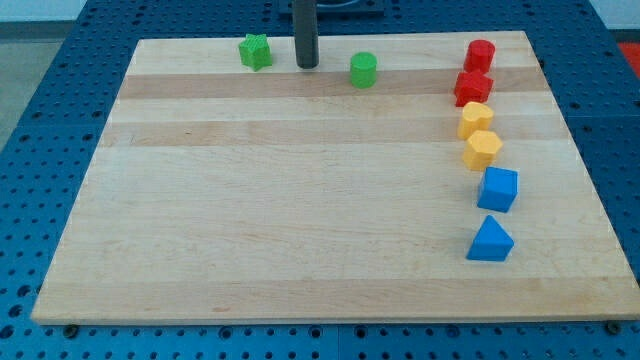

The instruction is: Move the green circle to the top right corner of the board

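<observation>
Wooden board (300, 200): green circle (363, 70) lies just right of my tip (307, 65), apart

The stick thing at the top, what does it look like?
My tip is the bottom end of a straight, dark grey rod, round like a thick pencil. It looks plain and smooth, with no markings or cables showing. Its upper part runs out of the view's top.
</observation>
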`<act>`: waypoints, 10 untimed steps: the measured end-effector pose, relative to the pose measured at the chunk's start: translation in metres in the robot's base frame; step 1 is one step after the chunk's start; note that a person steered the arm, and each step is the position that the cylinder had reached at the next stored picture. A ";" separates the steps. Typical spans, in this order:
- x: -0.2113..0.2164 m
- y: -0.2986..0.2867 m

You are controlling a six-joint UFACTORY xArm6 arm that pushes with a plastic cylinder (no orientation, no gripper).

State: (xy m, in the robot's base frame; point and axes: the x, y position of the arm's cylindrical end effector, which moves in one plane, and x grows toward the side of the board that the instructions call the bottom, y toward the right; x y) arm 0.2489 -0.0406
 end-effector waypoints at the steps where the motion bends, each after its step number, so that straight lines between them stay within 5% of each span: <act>1: 0.003 0.000; 2: 0.012 -0.022; 5: 0.036 0.121; 8: -0.011 0.203; 10: -0.033 0.172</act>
State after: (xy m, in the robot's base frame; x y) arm 0.2157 0.1315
